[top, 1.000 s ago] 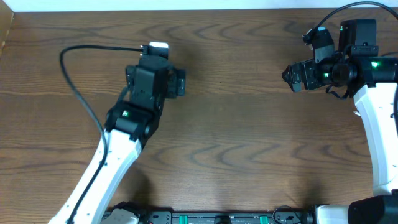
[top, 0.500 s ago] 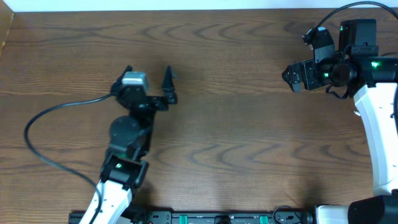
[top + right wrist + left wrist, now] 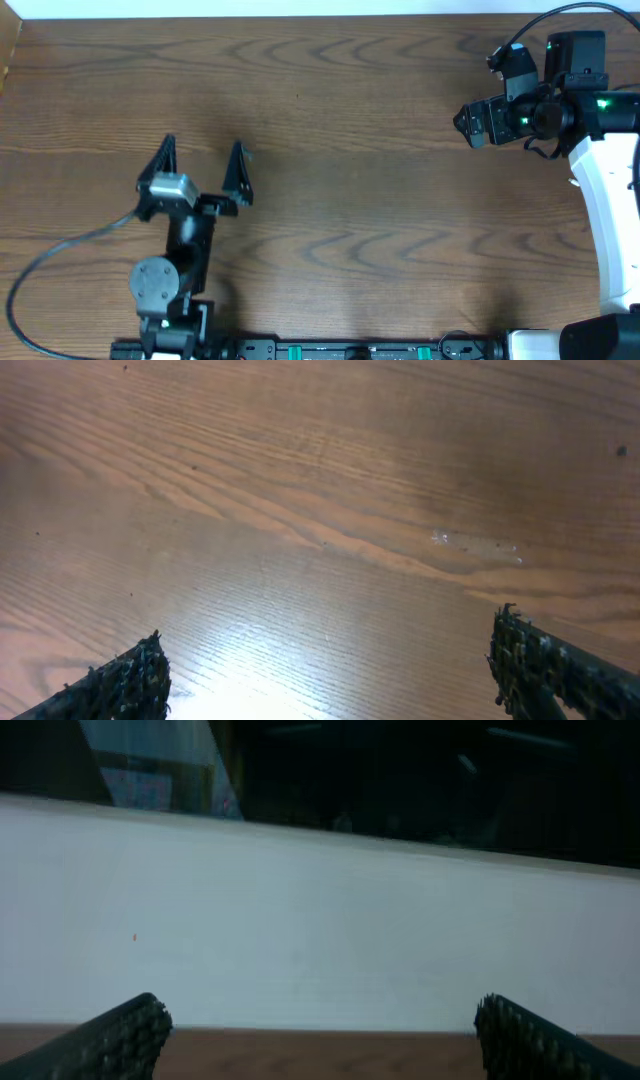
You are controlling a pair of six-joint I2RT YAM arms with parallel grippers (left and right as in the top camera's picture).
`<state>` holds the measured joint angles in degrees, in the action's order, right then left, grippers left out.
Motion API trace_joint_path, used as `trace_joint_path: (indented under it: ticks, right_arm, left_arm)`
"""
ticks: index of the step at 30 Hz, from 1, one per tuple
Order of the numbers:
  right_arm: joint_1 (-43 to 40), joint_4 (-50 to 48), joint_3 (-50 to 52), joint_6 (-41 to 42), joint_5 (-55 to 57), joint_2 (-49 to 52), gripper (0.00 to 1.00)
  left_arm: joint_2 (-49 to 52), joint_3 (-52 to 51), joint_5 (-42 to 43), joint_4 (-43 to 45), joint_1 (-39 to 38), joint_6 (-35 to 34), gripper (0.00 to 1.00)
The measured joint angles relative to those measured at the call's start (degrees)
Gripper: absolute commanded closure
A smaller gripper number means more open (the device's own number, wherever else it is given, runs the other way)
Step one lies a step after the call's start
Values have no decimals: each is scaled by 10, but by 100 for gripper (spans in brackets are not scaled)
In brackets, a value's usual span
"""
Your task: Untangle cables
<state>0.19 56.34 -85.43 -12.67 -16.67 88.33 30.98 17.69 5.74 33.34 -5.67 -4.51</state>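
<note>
left gripper (image 3: 202,145) and right gripper (image 3: 328,628) gape wide, empty — no cables show on the table (image 3: 380,200), so the nearer arm can't be told

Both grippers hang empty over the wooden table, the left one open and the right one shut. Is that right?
No: the right gripper is open too. The right wrist view shows its fingertips far apart with only the table between them. The left gripper is open and empty, as stated.
</note>
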Motion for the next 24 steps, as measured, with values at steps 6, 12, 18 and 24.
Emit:
trace_joint_path:
  ticks: [6,12,18,24]
  right_arm:
    - [0,0,0,0,0,0,1]
    - [0,0,0,0,0,0,1]
    - [0,0,0,0,0,0,1]
    - [0,0,0,0,0,0,1]
  left_arm:
    - [-89,-97,4,-1,12,0,2]
    - [-180,-167,1,-14,21,0,2]
    - [-234,-173,-1,-75,22,-2,2]
    - [-262,-173,-9,-159,22,-14,2]
